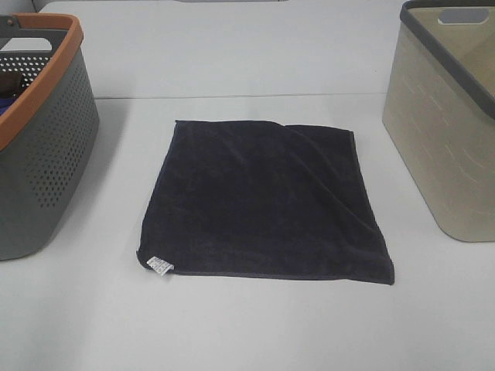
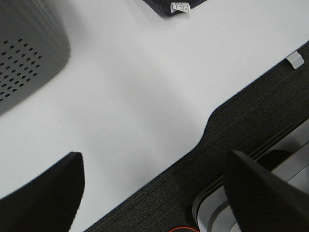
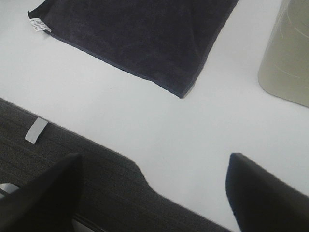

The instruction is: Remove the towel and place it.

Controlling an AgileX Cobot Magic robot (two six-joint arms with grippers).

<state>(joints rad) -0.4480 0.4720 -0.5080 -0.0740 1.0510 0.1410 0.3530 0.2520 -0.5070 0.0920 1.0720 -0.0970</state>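
The dark navy square terry towel (image 1: 263, 201) lies flat mid-table, between a grey perforated basket (image 1: 42, 154) on the left and a beige bin (image 1: 441, 131) on the right. The left gripper (image 2: 154, 193) and right gripper (image 3: 154, 193) gape wide, empty, above the near table edge.

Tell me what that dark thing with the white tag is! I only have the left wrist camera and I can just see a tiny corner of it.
Observer: That's the towel. It lies spread out flat on the table, roughly square, with one corner area creased.
Operator: I can see a grey basket with holes in it. Is there another one?
Observer: Yes. A beige basket stands on the opposite side of the towel, not touching it.
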